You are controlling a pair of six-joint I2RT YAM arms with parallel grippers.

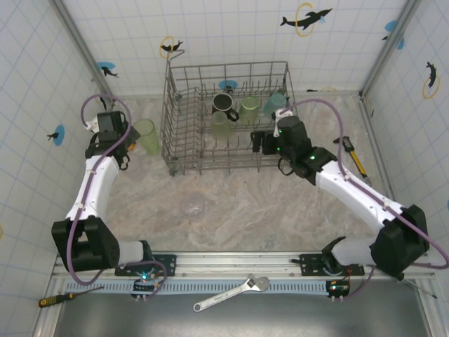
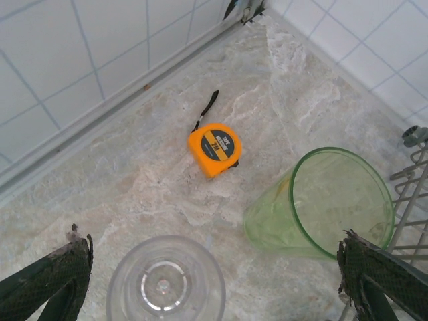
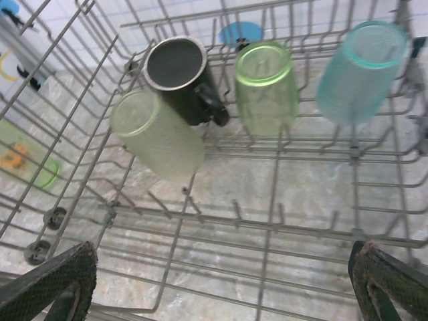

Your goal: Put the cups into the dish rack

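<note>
Inside the dish rack (image 1: 182, 133), leaning on the far tines: black mug (image 3: 179, 70), two light-green tumblers (image 3: 159, 140), teal tumbler (image 3: 361, 67). Right gripper (image 3: 221, 264) spread, empty, above the rack's near rows. Left gripper (image 2: 214, 247) spread over a clear cup (image 2: 166, 284) and a green tumbler (image 2: 321, 200) close beside the rack's wire wall, orange tape measure (image 2: 215, 148) beyond.

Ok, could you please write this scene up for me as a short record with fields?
Dish rack: four cups inside
In rack: black mug, teal tumbler, front light-green tumbler, back light-green tumbler
Outside rack: loose green tumbler left of the rack; clear cup on the table in front of it
Left end effector: open, empty, beside the loose green tumbler
Right end effector: open, empty, over the rack's near side
Not a cup: orange tape measure on the table
</note>
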